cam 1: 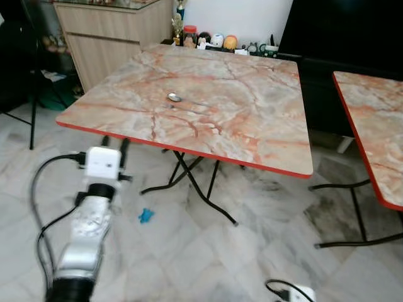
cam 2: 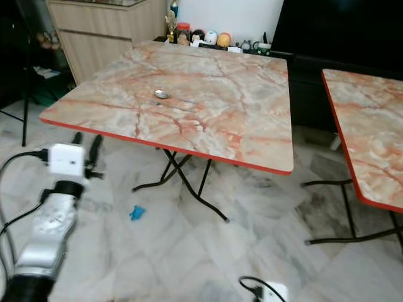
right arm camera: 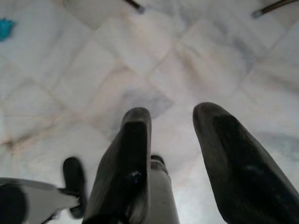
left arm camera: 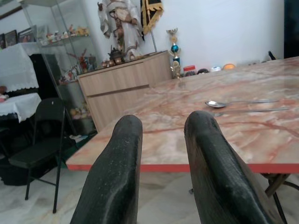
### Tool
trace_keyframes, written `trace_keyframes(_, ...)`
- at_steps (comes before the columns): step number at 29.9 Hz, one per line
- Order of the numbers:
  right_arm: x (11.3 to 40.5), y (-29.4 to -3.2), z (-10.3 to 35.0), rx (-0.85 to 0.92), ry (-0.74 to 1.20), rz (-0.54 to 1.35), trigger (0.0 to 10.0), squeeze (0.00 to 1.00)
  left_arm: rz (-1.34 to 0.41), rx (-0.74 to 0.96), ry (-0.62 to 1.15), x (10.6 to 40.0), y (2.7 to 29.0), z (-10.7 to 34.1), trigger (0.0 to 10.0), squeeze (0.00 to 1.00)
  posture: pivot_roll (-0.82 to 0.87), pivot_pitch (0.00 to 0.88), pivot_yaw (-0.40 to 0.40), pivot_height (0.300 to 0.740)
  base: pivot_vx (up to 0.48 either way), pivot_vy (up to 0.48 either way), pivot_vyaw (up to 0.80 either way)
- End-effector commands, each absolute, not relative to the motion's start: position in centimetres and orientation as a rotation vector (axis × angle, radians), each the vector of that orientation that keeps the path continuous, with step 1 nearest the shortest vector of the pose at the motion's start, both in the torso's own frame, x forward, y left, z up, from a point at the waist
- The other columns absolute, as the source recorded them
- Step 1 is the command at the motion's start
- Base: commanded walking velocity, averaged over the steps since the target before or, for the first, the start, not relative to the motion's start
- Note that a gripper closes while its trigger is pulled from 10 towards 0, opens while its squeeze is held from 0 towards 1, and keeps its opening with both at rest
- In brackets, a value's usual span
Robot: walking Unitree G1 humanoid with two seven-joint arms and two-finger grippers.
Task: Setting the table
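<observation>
Marble-patterned folding surface [cam 1: 245, 119] with a red rim on black crossed legs, standing on a pale marble tiled floor [cam 1: 208, 258]. A second surface [cam 1: 374, 126] of the same pattern stands apart from it on the robot's right. Wooden sideboard [cam 1: 110, 34] behind the far left corner of the main surface; a black folding chair [left arm camera: 39, 149] near it. Small jars and ornaments [cam 1: 208, 39] line a low ledge beyond the far edge.

Left arm [cam 1: 88, 233], silver, reaches forward above the height of the near left edge of the main surface; its left end effector [left arm camera: 163, 149] sits just short of that edge, the two black fingers [left arm camera: 119, 182] parted by a narrow gap and holding nothing. Right end effector [right arm camera: 173, 154] points down at the floor, fingers apart, empty.

A spoon [cam 1: 174, 97] lies on the main surface left of centre, bowl toward the left edge, with a second slim utensil [left arm camera: 250, 111] just beside it on the near side. A small blue scrap [cam 1: 146, 216] lies on the floor under the near edge
</observation>
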State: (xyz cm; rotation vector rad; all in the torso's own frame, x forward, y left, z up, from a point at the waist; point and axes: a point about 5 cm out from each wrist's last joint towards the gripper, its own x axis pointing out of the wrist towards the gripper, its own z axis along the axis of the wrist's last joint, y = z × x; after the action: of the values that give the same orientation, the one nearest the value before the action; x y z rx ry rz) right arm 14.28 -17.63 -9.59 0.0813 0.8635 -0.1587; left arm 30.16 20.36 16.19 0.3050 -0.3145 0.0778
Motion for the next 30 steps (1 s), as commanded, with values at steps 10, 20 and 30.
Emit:
trace_keyframes(10, 13.7, -18.5, -9.7, 0.07, 0.875, -0.182, 10.0, 0.0, 0.054, 0.301, -0.317, 30.2, 19.7, 16.2, 10.0, 0.0, 0.12, 0.0, -0.033, 0.74, 0.0, 0.317, 0.0)
trace_keyframes(20, 13.4, -18.4, -9.8, 0.071, 0.885, -0.18, 10.0, 0.0, 0.049, 0.301, -0.289, 30.3, 19.8, 15.7, 10.0, 0.0, 0.13, 0.0, -0.033, 0.74, 0.0, 0.285, 0.0)
trace_keyframes(30, 13.7, -18.5, -9.8, 0.075, 0.892, -0.181, 10.0, 0.0, -0.102, 0.167, 0.276, 28.5, 21.0, 4.2, 10.0, 0.0, 0.13, 0.0, -0.029, 0.74, 0.0, 0.0, 0.0)
